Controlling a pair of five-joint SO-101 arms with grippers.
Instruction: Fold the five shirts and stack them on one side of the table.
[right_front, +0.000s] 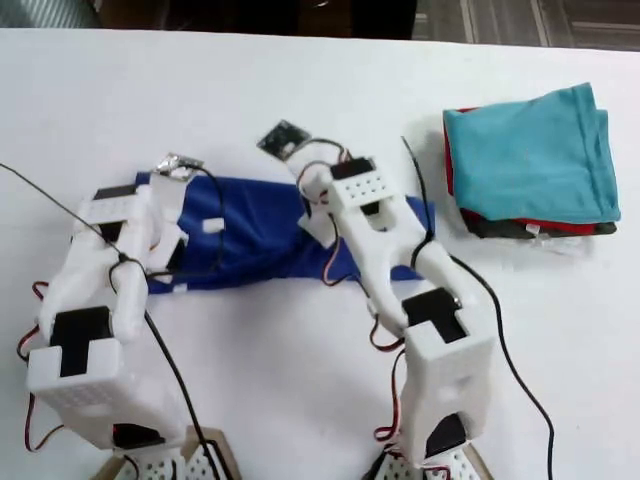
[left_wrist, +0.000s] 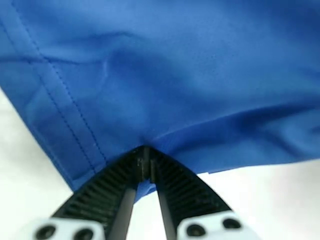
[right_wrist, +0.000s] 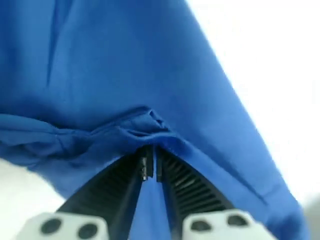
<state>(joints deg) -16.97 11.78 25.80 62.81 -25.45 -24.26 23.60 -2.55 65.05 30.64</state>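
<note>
the blue shirt (right_front: 255, 235) lay across the middle of the table (right_front: 300, 90). the left gripper (left_wrist: 145, 164) and right gripper (right_wrist: 150, 161) each pinched its fabric, jaws nearly closed. folded shirts (right_front: 530, 160), seemingly three, sat stacked beside it.

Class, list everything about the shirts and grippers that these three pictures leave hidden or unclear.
- High view: both arms cover parts of the blue cloth shirt, so its full outline is hidden.
- High view: the folded teal shirt tops the stack; beneath it only red and dark edges peek out, so the count is unclear.
- Wrist views: left gripper and right gripper pinch blue cloth that runs past the edges; layers held are untold.
</note>
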